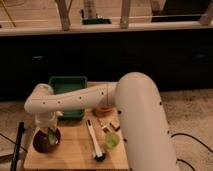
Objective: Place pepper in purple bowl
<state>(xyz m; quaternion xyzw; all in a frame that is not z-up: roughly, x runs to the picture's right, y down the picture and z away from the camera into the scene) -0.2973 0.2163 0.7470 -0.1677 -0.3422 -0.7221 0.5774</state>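
Wooden board: hand over purple bowl

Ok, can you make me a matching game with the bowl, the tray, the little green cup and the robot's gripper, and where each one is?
1 purple bowl
2 green tray
3 yellow-green cup
4 gripper

A back of the table
B over the bowl, jaws shut on the pepper
C front left of the table
D front right of the table

Pairs: 1-C, 2-A, 3-D, 4-B

One bowl, one pepper, one tray and one cup. One claw hangs over the bowl.
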